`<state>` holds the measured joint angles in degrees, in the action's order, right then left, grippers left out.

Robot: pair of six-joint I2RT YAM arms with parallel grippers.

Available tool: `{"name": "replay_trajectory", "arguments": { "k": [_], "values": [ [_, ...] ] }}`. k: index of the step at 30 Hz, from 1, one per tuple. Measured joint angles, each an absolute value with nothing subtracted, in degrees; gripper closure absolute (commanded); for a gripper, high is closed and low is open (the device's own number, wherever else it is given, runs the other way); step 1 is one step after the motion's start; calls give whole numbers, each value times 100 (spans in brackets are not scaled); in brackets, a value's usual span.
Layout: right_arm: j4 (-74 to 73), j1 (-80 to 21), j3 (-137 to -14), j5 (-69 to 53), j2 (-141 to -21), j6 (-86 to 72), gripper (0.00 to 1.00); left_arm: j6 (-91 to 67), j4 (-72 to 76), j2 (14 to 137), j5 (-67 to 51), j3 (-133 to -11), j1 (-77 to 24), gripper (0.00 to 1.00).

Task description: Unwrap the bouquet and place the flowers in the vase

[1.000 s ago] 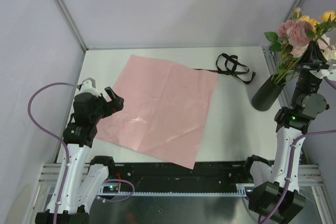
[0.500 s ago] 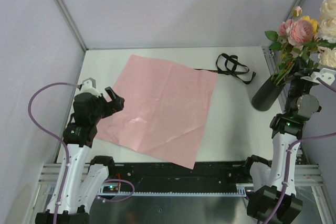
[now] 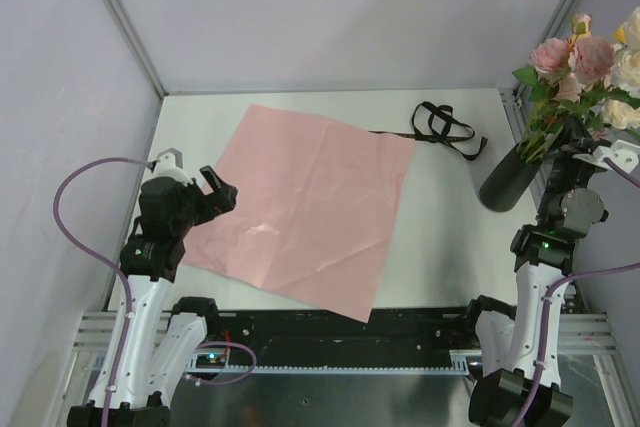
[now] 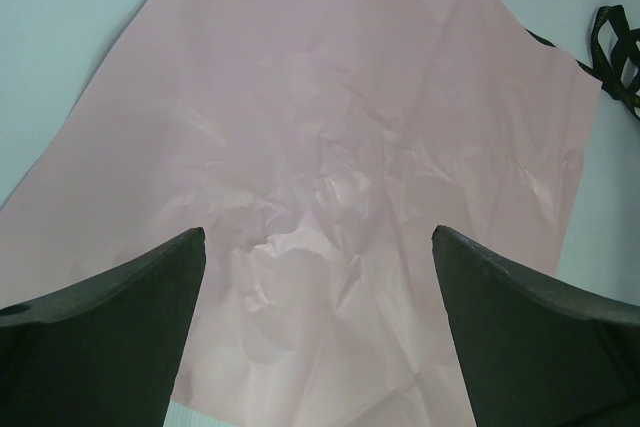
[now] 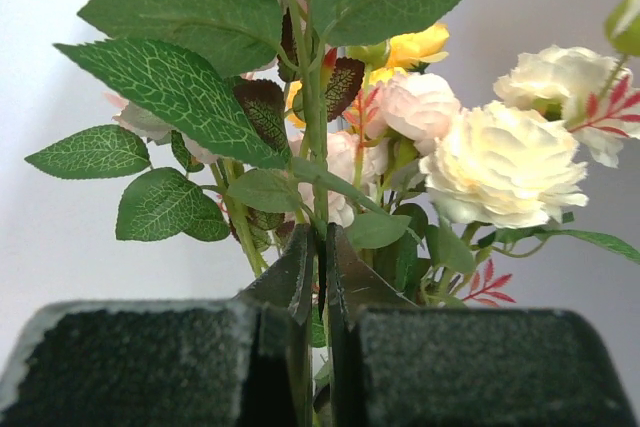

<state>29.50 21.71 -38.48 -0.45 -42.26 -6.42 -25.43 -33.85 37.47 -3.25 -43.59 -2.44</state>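
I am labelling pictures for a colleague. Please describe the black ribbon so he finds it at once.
On the white table, find the pink paper sheet. Just right of its far corner lies the ribbon: thin, black, loosely looped, unlike the solid dark vase nearby.

One flat pink paper sheet (image 3: 305, 212) is lying on one white table (image 3: 440, 237). One long black ribbon (image 3: 445, 129) is lying there too. One tall dark grey vase (image 3: 508, 182) is showing. One bunch of pink, yellow and white flowers (image 3: 590, 49) is showing. Two white and black robot arms are standing at the near edge, the left arm (image 3: 150, 247) and the right arm (image 3: 545, 267). Each is carrying one black gripper, making two: the left gripper (image 4: 318, 247) and the right gripper (image 5: 318, 257).
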Motion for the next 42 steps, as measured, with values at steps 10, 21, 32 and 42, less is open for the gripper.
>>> {"name": "replay_trajectory", "arguments": {
  "k": [10, 21, 32, 42],
  "values": [
    [2676, 2274, -4171, 204, -4488, -642, 100, -2543, -3385, 3747, -322, -4359, -244, 0],
    [1743, 2222, -4880, 373, -4757, -403, 100, -2543, -3385, 3747, -333, -4359, -244, 0],
    [2119, 2110, -5028, 353, -5269, 137, 100, -2545, -3385, 3752, -344, -4359, -244, 0],
    [2025, 2106, -5376, 211, -5601, 154, 100, -2543, -3385, 3787, -342, -4359, -244, 0]
  ]
}}
